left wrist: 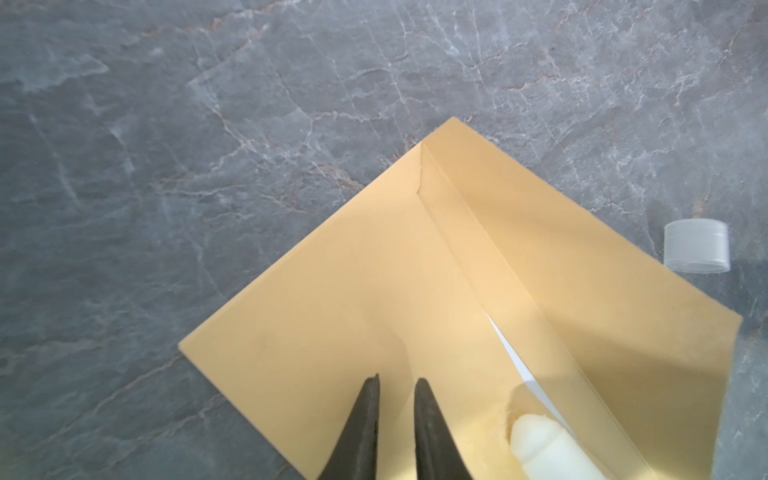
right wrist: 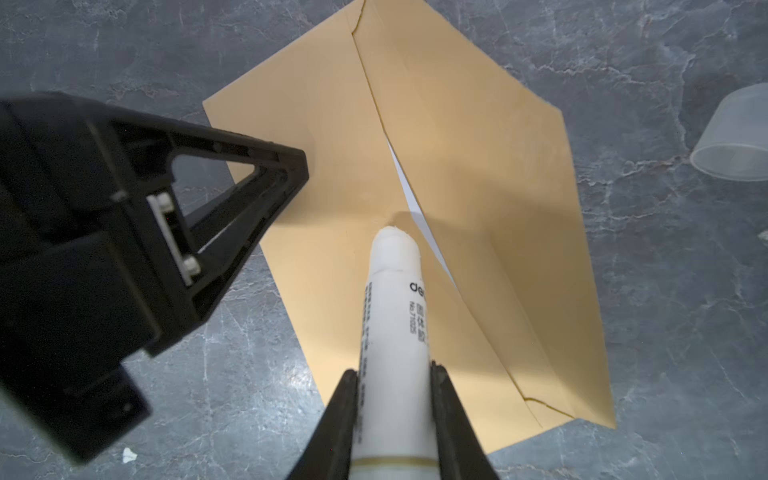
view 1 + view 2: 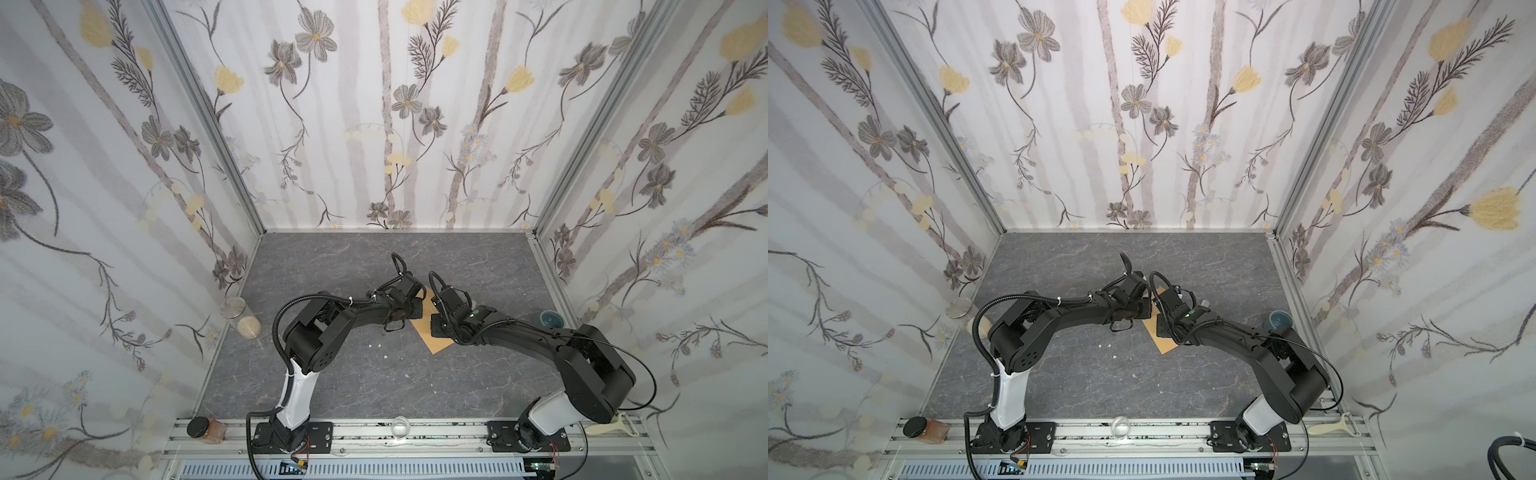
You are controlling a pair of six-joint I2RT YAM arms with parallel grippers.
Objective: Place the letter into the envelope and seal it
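Two grippers meet over the envelope (image 3: 434,341), which lies flat near the middle of the grey marbled table (image 3: 357,388) and is partly hidden under the arms in both top views. The envelope's flap (image 2: 498,187) is open and lies spread out beside the body. A thin white sliver of the letter (image 2: 405,187) shows at the mouth, with the rest of it tucked inside. The right gripper (image 2: 395,370) is clamped on a white glue stick (image 2: 395,316), whose bare tip rests against the envelope's body just beside the mouth, where the paper looks smeared. The left gripper (image 1: 397,380) has its fingers a narrow gap apart with nothing between them, tips pointing down over the envelope's body near one edge. Whether they press on the paper cannot be told. The stick's translucent cap (image 1: 696,247) lies on the table just beside the flap's outer edge, not touching it.
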